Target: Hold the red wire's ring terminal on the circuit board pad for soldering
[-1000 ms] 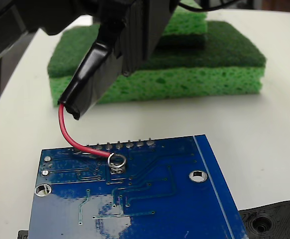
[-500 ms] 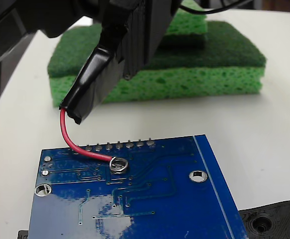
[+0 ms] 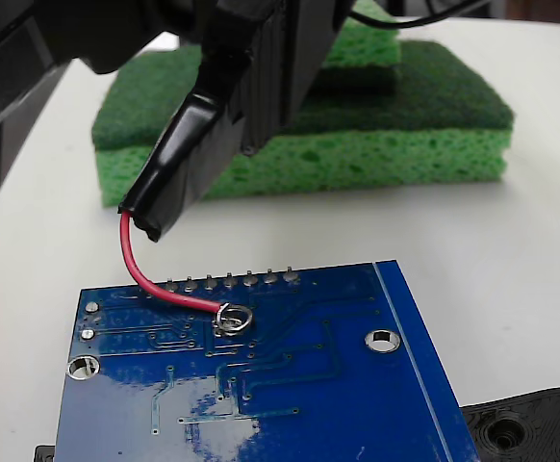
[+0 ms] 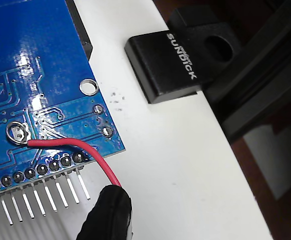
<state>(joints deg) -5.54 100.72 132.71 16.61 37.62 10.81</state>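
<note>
The blue circuit board [image 3: 309,404] lies at the front of the white table. The red wire [image 3: 131,265] curves down from a black sleeve [image 3: 179,164] that sticks out of my gripper [image 3: 246,91], which is shut on it above the board's back left. The ring terminal [image 3: 232,318] rests on the board just in front of the row of solder pins, over the small silvery pad [image 3: 224,329]. In the wrist view the ring terminal [image 4: 16,133] circles the pad [image 4: 19,132], and the red wire [image 4: 85,150] runs back to the sleeve [image 4: 108,215].
Stacked green sponges [image 3: 376,144] stand behind the board. A black plastic part with holes [image 3: 530,428] lies at the front right. A thin black cable [image 3: 405,17] crosses the top. A black block [image 4: 170,60] sits at the table's edge near the board [image 4: 30,55].
The ring terminal has shifted slightly right and settled from a tilted stance to lying flatter on the pad. My gripper and sleeve moved a little to the right.
</note>
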